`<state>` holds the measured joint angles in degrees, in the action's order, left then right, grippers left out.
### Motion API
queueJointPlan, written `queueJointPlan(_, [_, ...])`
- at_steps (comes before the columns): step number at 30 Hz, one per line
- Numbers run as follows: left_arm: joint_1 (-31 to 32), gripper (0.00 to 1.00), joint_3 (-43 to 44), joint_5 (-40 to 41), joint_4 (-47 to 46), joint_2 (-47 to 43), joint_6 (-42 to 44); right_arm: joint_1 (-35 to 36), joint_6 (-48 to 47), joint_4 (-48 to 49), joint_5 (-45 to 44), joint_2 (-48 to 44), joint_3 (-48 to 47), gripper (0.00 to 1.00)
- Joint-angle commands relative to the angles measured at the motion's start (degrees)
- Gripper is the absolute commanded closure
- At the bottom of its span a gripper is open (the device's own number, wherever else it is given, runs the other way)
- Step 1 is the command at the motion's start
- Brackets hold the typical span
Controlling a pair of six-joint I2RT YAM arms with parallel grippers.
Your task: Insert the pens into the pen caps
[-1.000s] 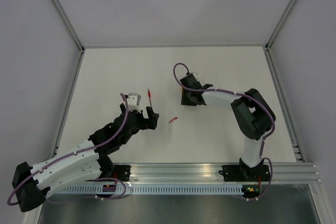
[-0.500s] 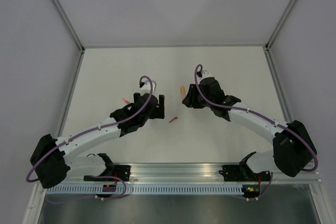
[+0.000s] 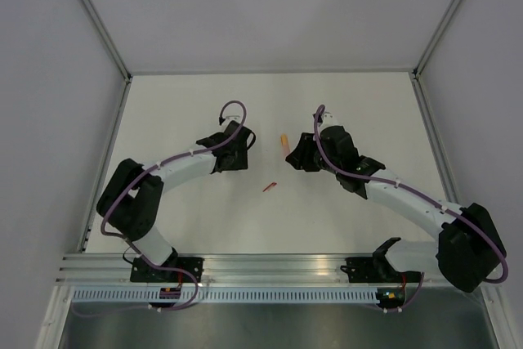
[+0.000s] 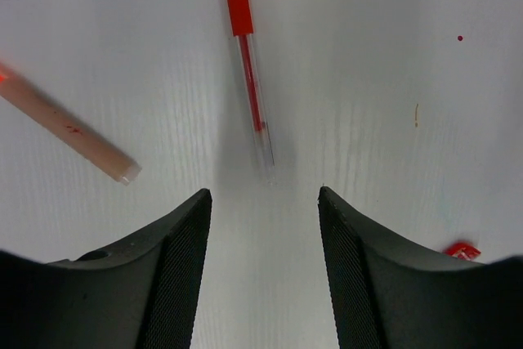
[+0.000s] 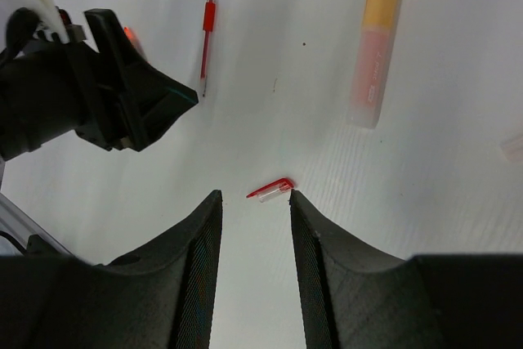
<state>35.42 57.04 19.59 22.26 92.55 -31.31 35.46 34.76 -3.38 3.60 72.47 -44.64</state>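
Red pen (image 4: 248, 71), slim clear barrel, salmon pen (image 4: 65, 124), frosted straight cylinder

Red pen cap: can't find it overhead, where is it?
In the top view the red pen cap lies near the middle of the table, below and left of the tips of the open right gripper.

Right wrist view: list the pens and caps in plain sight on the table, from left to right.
red pen → red cap → salmon pen
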Motion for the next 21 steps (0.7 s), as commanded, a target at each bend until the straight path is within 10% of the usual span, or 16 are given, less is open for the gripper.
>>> queueJointPlan(1, [-0.4,0.41,4.2,-1.3,0.0,3.1,2.1,-0.1,-0.5,2.8,-0.7,-2.2,0.2,0.56])
queueJointPlan(21, [-5.4,0.66,10.0,-5.0,3.3,16.3,0.5,-0.1,-0.9,2.5,-0.6,-3.4,0.4,0.55])
